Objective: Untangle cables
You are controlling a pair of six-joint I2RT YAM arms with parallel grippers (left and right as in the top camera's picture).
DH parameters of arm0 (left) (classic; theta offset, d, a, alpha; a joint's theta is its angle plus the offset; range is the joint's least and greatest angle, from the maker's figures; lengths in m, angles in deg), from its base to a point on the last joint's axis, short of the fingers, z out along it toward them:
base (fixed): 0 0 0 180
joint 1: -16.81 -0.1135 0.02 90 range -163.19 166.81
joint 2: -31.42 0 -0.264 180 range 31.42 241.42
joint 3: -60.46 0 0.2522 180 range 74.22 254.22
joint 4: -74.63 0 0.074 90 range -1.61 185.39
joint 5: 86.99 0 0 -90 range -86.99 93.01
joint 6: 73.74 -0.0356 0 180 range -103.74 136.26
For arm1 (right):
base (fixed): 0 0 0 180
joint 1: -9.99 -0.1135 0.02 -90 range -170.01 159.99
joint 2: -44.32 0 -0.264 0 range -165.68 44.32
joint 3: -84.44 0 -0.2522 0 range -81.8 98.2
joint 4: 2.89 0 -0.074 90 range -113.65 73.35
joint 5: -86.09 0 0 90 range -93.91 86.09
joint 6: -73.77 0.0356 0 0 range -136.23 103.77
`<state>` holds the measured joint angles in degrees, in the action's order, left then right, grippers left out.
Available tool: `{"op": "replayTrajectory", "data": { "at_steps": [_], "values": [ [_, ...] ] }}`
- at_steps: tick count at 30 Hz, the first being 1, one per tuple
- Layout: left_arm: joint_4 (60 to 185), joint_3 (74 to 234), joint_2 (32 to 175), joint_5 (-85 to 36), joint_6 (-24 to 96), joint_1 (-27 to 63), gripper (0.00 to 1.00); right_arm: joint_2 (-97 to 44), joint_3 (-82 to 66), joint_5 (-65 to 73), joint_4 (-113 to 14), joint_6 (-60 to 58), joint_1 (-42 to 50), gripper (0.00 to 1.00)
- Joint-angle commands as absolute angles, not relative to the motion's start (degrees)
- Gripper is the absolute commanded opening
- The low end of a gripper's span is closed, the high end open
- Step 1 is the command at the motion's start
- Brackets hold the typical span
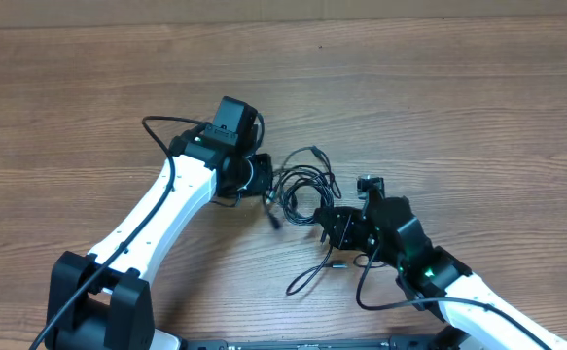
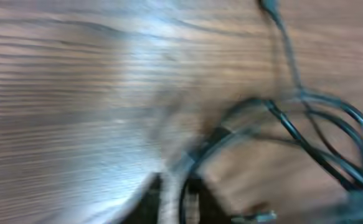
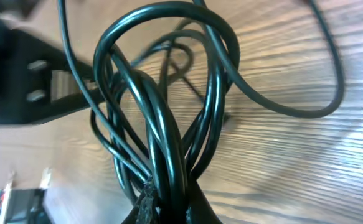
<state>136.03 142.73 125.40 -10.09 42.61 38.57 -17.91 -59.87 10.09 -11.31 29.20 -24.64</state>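
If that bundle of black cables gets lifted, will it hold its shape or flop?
Probably floppy: the cables curve in loops where the right gripper pinches them. Likely light, being thin. The trailing strand would probably drag.

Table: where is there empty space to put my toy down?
The table is bare beyond the cables, up to the far edge, also outside the left arm and outside the right arm. It is crowded in the middle, where both arms meet at the cables.
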Motion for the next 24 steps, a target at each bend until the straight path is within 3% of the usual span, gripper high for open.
{"op": "replayTrajectory", "data": {
  "at_steps": [1,9,12,18,24],
  "values": [
    [135.96,143.74,124.89,-3.65,42.22,38.98,0.36,-13.32,-60.06,13.44,-10.56,28.24,-24.64,0.04],
    [135.11,143.74,124.89,-9.85,47.07,39.0,0.36,-7.38,-60.06,15.97,-11.57,29.27,-24.64,0.04],
    [132.29,143.74,124.89,-18.18,48.23,39.02,0.04,-7.58,-60.08,17.74,-12.03,32.5,-24.66,0.04],
    [131.17,143.74,124.87,-19.95,51.74,39.0,0.04,-7.6,-60.08,18.99,-15.31,33.53,-24.64,0.04],
    [139.92,148.83,120.52,-20.65,44.79,31.18,0.04,-7.6,-60.08,-4.9,-28.38,32.9,-24.64,0.06]
  ]
}}
